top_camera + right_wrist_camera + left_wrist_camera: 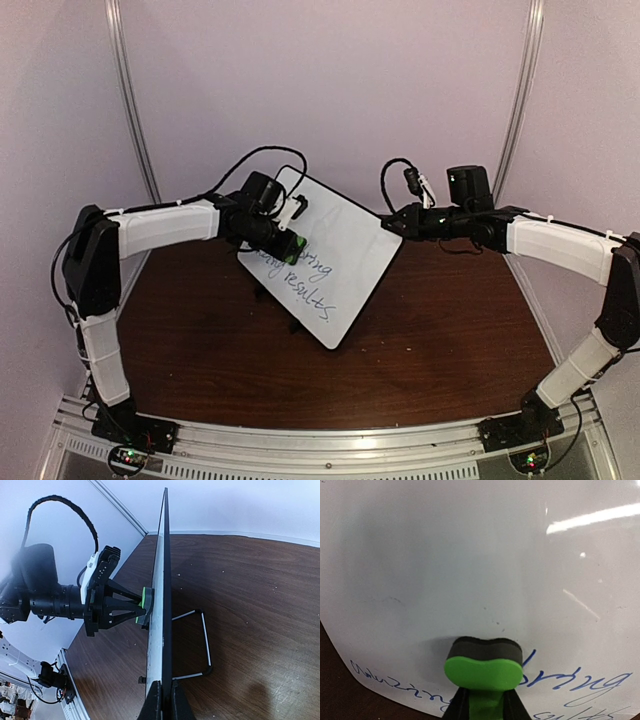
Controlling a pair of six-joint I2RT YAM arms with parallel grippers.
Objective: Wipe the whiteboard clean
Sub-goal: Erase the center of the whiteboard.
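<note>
Brown counter [200, 340]: your right fingers [152, 705] pinch the whiteboard [350, 240] by its edge, left fingers [456, 709] clamp the green eraser [483, 672] against it; next, wipe down through the blue writing [580, 682].

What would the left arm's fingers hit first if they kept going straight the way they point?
The whiteboard. The left fingers hold a green eraser whose dark pad looks pressed flat against the board's white face, so there seems to be hardly any gap to cross.
</note>
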